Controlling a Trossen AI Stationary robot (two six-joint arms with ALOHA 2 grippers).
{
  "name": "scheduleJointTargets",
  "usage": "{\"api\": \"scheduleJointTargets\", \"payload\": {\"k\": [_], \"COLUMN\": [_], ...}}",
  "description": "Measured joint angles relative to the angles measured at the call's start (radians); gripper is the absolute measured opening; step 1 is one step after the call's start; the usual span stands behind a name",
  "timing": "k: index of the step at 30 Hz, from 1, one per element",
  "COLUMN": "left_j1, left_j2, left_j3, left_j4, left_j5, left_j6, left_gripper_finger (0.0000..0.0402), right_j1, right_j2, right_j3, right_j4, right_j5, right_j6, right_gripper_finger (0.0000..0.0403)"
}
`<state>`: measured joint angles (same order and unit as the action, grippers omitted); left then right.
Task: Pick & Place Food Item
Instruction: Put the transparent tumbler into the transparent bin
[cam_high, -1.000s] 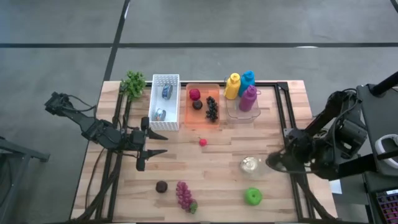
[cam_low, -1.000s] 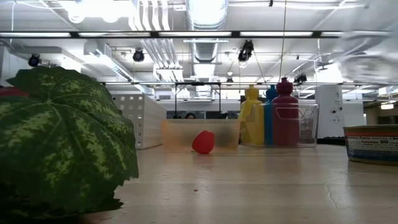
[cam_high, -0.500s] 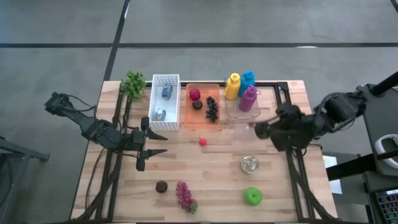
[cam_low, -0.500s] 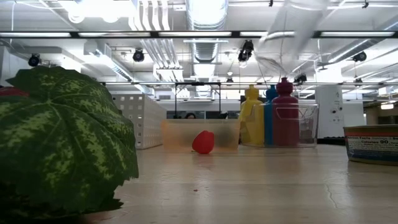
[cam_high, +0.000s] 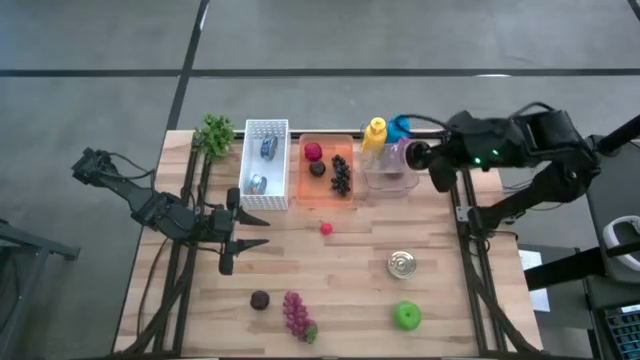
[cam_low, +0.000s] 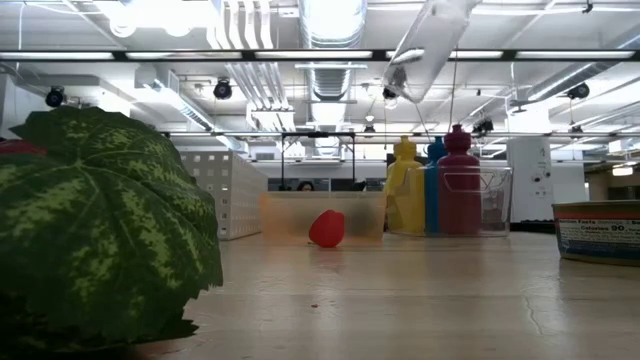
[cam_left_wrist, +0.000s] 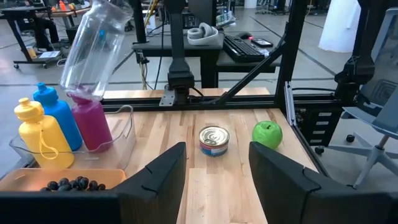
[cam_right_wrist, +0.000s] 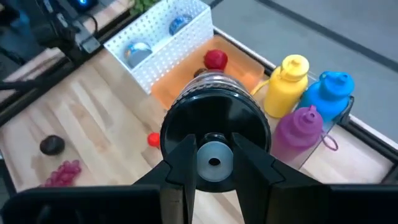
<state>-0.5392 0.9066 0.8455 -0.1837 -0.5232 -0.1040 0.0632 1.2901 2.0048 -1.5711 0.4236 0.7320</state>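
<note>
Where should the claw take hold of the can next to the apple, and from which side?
Grip the can across its round side wall, coming straight down from above. It stands upright with its flat lid up, and nothing touches it. The apple sits apart from it, so a finger should fit on either side.

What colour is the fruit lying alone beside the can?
Green. It is an apple, seen best in the left wrist view, near the can.

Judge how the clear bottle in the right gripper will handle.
Probably light: the clear bottle looks empty. The right gripper holds one end, tilted, so it may swing. Its smooth round wall could slip, or roll if laid down.
</note>
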Motion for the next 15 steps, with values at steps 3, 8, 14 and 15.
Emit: {"api": "scheduleJointTargets", "payload": {"k": [3,8,14,15], "left_j1": [0.0,0.0,0.0,0.0], "left_j2": [0.0,0.0,0.0,0.0], "left_j3": [0.0,0.0,0.0,0.0], "left_j4": [0.0,0.0,0.0,0.0], "left_j5": [0.0,0.0,0.0,0.0], "left_j6": [0.0,0.0,0.0,0.0], "left_gripper_finger": [0.0182,0.0189,0.0196,0.0197], "right_j1": [-0.08,-0.202,-0.329,-0.343], "right_j2": [0.025,0.07,0.117,0.125], "right_j3": [0.008,0.01,-0.02,-0.025], "right_j4": [0.0,0.0,-0.001,0.001], "right_j5": [-0.063,-0.139,-0.24,-0.252], "right_j6": [-0.058,-0.155,-0.251,-0.269], "right_gripper_finger": [0.0075,0.0074,0.0074,0.0075]}}
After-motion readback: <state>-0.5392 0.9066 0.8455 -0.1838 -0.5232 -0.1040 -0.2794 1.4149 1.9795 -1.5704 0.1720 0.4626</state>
